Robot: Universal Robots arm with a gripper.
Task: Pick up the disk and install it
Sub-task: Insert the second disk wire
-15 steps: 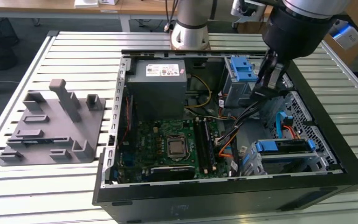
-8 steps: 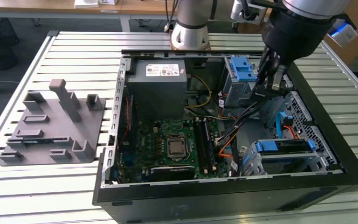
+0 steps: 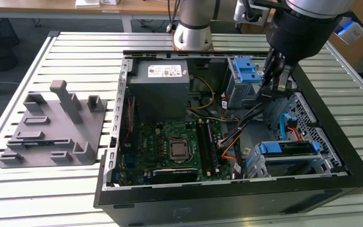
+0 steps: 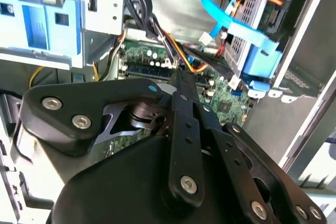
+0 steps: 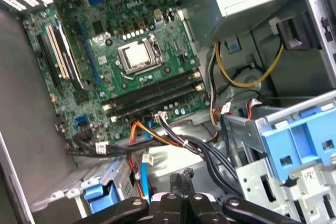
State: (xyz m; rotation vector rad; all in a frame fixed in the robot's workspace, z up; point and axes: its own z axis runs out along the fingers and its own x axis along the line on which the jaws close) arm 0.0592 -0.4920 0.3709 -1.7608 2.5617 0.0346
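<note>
Open computer case (image 3: 115, 142) lies on its side on a slatted metal table (image 3: 55, 189). Grey moulded holder (image 3: 49, 127) sits on the table at the exterior view's left, well apart from the case.

Inside the case: green motherboard (image 3: 168, 146) with silver processor in its socket (image 5: 137, 56) in the middle; grey power supply box (image 3: 162, 90) with a white sticker beside it. A grey metal cage (image 3: 245, 80) with a blue plastic latch stands near the robot's base.

Arm reaches down into the case from the exterior view's right. Gripper (image 3: 271, 90) hangs inside the case, just beside the cage, above a bundle of black, orange and yellow cables (image 5: 173, 140). In the second wrist view its fingers (image 4: 184, 85) look drawn together with nothing between them.

The disk (image 3: 289, 149), edged by its blue bracket, sits in a metal bay at the near corner of the case on the exterior view's right, well apart from the gripper. A blue data cable (image 4: 231, 22) loops near it. Whether the disk is fully seated in the bay, I cannot tell.
</note>
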